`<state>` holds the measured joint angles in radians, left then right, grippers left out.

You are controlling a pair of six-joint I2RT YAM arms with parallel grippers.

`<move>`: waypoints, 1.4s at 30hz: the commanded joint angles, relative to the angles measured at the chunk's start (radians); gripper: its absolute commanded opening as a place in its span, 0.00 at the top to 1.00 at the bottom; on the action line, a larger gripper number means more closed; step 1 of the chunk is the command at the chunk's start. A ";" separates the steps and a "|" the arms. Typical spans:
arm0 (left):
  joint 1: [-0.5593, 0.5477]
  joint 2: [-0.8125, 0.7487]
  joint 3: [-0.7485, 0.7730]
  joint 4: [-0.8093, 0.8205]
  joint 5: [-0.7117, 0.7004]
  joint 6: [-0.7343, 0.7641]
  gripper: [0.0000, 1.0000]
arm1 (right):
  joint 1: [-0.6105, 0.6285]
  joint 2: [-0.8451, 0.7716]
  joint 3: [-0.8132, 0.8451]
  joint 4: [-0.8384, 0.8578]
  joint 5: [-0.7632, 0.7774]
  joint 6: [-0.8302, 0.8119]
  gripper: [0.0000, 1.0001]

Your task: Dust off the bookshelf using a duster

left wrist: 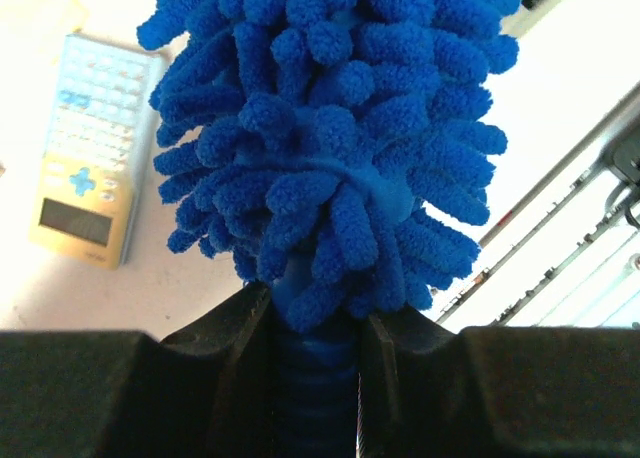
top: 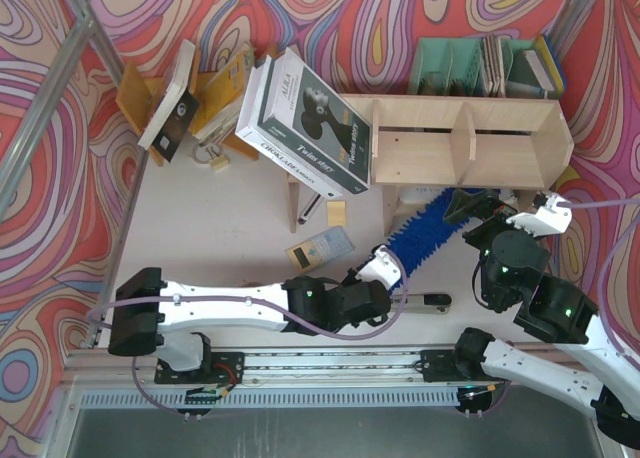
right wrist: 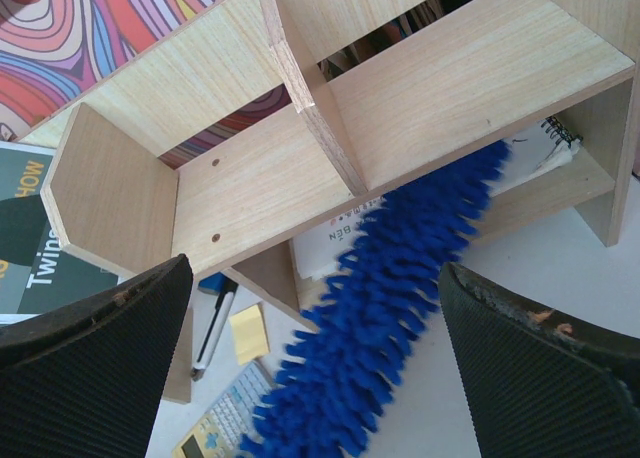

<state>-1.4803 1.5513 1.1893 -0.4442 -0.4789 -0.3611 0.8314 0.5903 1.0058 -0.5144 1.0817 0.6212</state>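
The light plywood bookshelf (top: 470, 143) stands at the back right; the right wrist view shows its boards and a divider (right wrist: 260, 178). The blue fluffy duster (top: 425, 233) lies slanted from my left gripper up to the shelf. Its far end reaches into the lower level, under the upper board (right wrist: 380, 328). My left gripper (top: 385, 268) is shut on the duster's handle, with the shaggy head just beyond the jaws (left wrist: 330, 128). My right gripper (top: 470, 210) hovers wide open above the duster in front of the shelf, its fingers (right wrist: 90, 358) on either side and touching nothing.
A large book (top: 310, 123) leans at the shelf's left end. A green file organizer (top: 480, 68) stands behind the shelf and an orange-brown book stand (top: 140, 98) is at the back left. A calculator (top: 320, 248), yellow sticky note (right wrist: 248, 333) and pen (right wrist: 215, 323) lie on the table; a notebook (right wrist: 340, 233) lies in the lower level.
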 commanded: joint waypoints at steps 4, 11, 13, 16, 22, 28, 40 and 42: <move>0.002 -0.090 -0.046 -0.005 -0.213 -0.146 1.00 | -0.003 -0.001 0.003 0.016 0.025 -0.013 0.01; 0.001 -0.095 -0.046 -0.041 -0.295 -0.275 1.00 | -0.004 0.008 0.013 0.016 0.018 -0.014 0.01; 0.001 -0.086 -0.036 -0.070 -0.313 -0.306 1.00 | -0.004 0.005 0.012 0.015 0.017 -0.011 0.01; 0.001 -0.078 -0.028 -0.088 -0.319 -0.330 1.00 | -0.003 0.000 0.008 0.014 0.017 -0.007 0.01; 0.001 -0.042 0.000 -0.045 -0.272 -0.276 1.00 | -0.004 0.006 0.001 0.013 0.014 0.000 0.01; 0.001 -0.009 0.028 0.049 -0.177 -0.166 1.00 | -0.004 0.009 -0.003 0.014 0.014 0.002 0.01; 0.000 -0.022 0.016 0.008 -0.262 -0.228 1.00 | -0.004 0.011 -0.007 0.014 0.016 0.000 0.01; 0.000 -0.045 -0.012 0.007 -0.283 -0.254 1.00 | -0.004 0.011 -0.007 0.014 0.018 -0.002 0.01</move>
<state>-1.4822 1.5764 1.2163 -0.4614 -0.6563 -0.5491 0.8314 0.5987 1.0058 -0.5144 1.0809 0.6144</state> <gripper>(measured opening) 0.343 0.986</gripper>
